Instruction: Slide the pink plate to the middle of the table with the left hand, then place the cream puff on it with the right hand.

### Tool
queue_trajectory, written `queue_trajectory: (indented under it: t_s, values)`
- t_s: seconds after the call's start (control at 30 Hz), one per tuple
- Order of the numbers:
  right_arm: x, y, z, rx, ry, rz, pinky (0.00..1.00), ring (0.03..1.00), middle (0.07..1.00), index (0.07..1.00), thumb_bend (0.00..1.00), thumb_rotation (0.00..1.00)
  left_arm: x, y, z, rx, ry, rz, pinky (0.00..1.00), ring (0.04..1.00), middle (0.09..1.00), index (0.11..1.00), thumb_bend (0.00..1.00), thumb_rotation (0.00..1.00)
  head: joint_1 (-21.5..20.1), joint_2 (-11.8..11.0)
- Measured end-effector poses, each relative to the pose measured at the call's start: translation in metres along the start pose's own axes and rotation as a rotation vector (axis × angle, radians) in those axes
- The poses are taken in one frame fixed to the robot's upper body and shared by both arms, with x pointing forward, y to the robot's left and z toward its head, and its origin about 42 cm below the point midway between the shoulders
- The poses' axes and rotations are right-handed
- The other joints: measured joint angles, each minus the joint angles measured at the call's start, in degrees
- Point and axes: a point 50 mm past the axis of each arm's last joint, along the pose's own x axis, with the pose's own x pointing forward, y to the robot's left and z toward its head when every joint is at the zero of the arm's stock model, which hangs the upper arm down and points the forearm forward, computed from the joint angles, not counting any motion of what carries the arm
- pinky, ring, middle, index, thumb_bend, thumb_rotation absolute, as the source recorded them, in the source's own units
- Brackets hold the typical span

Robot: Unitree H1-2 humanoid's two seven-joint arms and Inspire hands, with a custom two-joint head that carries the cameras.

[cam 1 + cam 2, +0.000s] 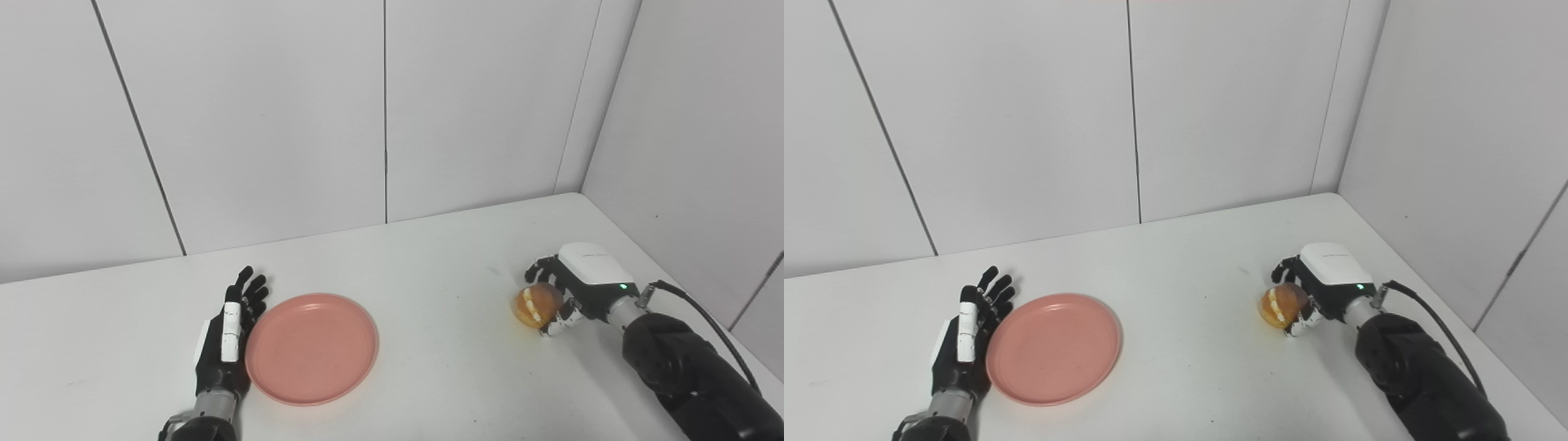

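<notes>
The pink plate (311,348) lies flat on the white table (429,275), left of centre. My left hand (228,334) stands edge-on against the plate's left rim, fingers straight and apart, holding nothing. At the right side, the cream puff (536,304), golden brown with a cream line, sits at table level with my right hand (572,288) curled around it, fingers behind and thumb below it. Whether the puff rests on the table or is lifted slightly I cannot tell.
Grey wall panels (386,110) rise behind the table, and a side wall (704,153) closes in on the right near my right arm. A black cable (704,315) runs along the right forearm. Bare tabletop lies between plate and puff.
</notes>
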Motion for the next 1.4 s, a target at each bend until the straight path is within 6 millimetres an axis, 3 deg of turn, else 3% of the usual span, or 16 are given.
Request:
queue_trajectory:
  t_s: [0.27,0.67,0.8,0.93,1.2,1.4]
  values:
    - [0.0,0.0,0.0,-0.02,-0.008,0.027,0.22,0.282,0.392,0.506,0.52,0.0,-0.001,0.0,0.0,0.0,0.003,0.0,0.95,0.924,0.916,0.915,0.86,0.96,0.1,0.3]
    - [-0.001,-0.003,0.005,-0.053,-0.032,0.035,0.33,0.388,0.429,0.503,0.53,0.0,-0.002,-0.001,0.0,0.004,0.003,-0.003,0.96,0.928,0.923,0.917,0.86,0.96,0.4,0.4]
    - [-0.003,-0.005,0.016,-0.048,-0.06,0.045,0.31,0.362,0.415,0.498,0.53,0.0,-0.002,-0.002,0.0,0.003,0.003,-0.004,0.96,0.93,0.924,0.92,0.86,0.96,0.4,0.5]
    - [-0.006,-0.012,0.031,-0.04,-0.105,0.019,0.4,0.456,0.499,0.472,0.53,0.0,-0.001,-0.003,0.0,0.007,0.004,-0.006,0.93,0.922,0.924,0.917,0.86,0.97,0.7,0.6]
    - [-0.009,-0.038,0.06,-0.034,-0.194,-0.05,0.36,0.412,0.451,0.505,0.53,0.0,-0.002,-0.006,-0.001,0.019,0.004,0.0,0.92,0.92,0.927,0.921,0.84,0.97,2.5,1.1]
    - [-0.011,-0.058,0.083,0.012,-0.261,-0.129,0.34,0.395,0.446,0.51,0.52,0.0,-0.005,-0.013,-0.001,0.014,0.002,0.014,0.91,0.913,0.914,0.916,0.84,0.99,6.1,1.1]
